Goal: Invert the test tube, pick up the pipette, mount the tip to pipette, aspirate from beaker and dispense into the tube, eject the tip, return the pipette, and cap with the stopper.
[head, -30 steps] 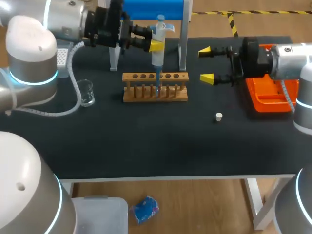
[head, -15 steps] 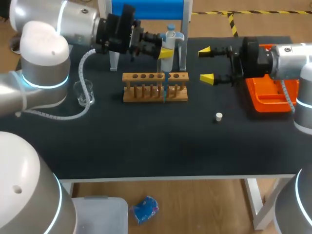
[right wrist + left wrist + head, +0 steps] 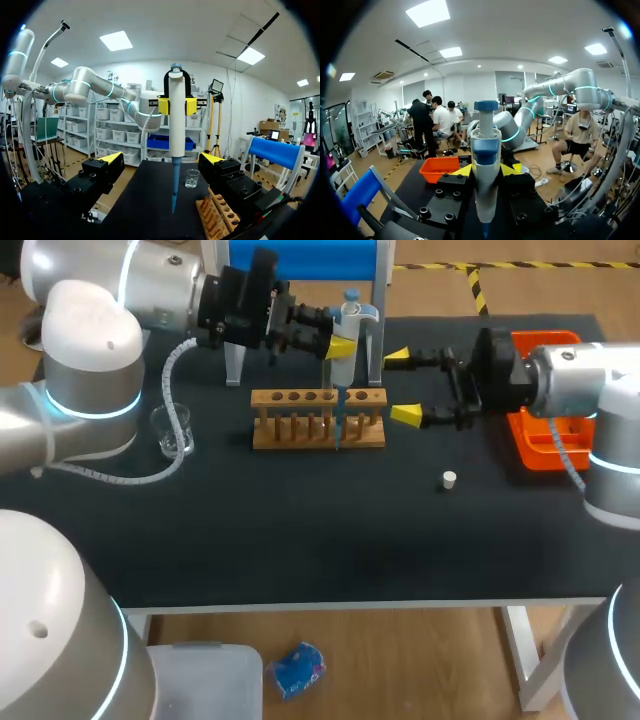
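Plastic pipette (image 3: pixel 349 312) | likely light, stiff, smooth-barrelled; thin tip (image 3: pixel 174 197) fragile | upright over rack (image 3: pixel 300 432), right of middle | clamped in your left gripper (image 3: pixel 338 346) | right gripper (image 3: pixel 402 386) spread wide beside it | hold mid-barrel

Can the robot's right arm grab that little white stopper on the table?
Probably yes. The stopper lies alone on the table, near the right gripper, which is open and empty. Nothing stands between them.

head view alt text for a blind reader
The left end effector holds a pipette upright, its tip down at the wooden test tube rack. The right end effector is open beside the rack; a white stopper lies nearby.
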Action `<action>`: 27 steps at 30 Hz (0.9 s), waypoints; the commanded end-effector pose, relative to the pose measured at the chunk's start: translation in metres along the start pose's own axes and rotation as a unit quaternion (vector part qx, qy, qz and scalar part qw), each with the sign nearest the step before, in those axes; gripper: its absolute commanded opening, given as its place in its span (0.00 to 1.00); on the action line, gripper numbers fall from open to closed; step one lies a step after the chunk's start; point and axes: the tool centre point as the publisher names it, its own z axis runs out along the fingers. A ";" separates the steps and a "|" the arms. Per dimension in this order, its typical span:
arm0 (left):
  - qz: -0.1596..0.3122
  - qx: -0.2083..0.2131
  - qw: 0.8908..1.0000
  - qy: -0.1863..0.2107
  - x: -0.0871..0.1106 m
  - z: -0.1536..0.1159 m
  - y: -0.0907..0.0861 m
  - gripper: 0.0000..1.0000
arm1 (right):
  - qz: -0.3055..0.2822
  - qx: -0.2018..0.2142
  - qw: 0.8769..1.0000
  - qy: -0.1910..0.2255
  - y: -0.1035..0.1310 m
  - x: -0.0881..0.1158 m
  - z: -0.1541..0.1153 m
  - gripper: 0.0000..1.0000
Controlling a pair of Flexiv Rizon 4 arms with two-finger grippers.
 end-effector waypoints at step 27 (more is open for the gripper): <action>0.001 0.001 1.000 0.000 0.000 0.000 0.000 0.00 | 0.015 -0.001 0.996 -0.089 0.011 -0.012 0.059 1.00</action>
